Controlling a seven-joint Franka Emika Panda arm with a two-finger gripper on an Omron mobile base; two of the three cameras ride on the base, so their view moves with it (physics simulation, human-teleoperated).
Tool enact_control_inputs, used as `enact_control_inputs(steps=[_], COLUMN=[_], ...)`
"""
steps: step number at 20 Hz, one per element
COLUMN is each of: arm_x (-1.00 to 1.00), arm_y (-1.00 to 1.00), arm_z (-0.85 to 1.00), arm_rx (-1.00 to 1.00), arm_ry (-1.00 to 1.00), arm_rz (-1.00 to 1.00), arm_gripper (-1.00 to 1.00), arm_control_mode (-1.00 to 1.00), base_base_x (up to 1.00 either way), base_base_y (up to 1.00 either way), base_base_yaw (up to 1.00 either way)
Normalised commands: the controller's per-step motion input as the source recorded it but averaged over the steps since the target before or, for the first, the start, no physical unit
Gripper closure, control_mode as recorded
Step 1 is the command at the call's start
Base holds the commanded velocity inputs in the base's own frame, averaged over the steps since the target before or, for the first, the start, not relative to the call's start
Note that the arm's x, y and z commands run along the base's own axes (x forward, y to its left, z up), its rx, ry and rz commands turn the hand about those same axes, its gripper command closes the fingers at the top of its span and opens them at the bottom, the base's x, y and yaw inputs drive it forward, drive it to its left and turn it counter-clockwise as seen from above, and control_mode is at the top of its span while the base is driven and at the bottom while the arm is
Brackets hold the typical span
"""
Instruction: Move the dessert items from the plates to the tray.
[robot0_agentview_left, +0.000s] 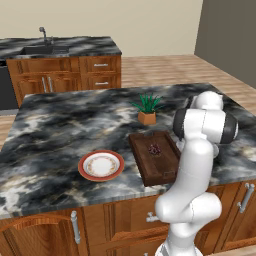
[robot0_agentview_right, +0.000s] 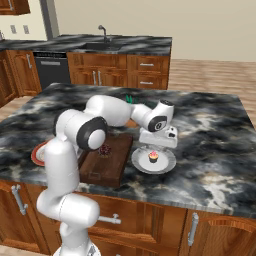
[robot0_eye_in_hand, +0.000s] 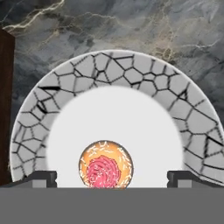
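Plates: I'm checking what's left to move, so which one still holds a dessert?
The whitish crackle-rimmed plate right of the tray, holding the cupcake; the red-rimmed plate is empty.

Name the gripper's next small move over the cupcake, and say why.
Probably lower straight down and close. The open gripper hangs above the cupcake, which sits between its fingertips on the whitish plate; the dark lump already lies in the tray.
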Motion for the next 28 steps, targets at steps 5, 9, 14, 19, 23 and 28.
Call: enact_control_inputs(steps=[5,9,14,19,23,28], arm_x=[-0.07,-0.13,-0.22,-0.1,0.16,0.0], arm_y=[0.09,0.01,0.11,0.23,0.01,-0.01], arm_z=[-0.11,0.0,0.0,0.0,-0.01,-0.02], arm_rx=[0.0,0.0,0.0,0.0,0.0,0.0], arm_ry=[0.03,0.0,0.0,0.0,0.0,0.0], arm_rz=[0.11,0.1,0.08,0.08,0.04,0.01], arm_gripper=[-1.0,-1.0,-1.0,-1.0,-1.0,-1.0], arm_control_mode=[-1.0,-1.0,-1.0,-1.0,-1.0,-1.0], base_base_x=[0.0,0.0,0.0,0.0,0.0,0.0], base_base_y=[0.0,0.0,0.0,0.0,0.0,0.0], base_base_yaw=[0.0,0.0,0.0,0.0,0.0,0.0])
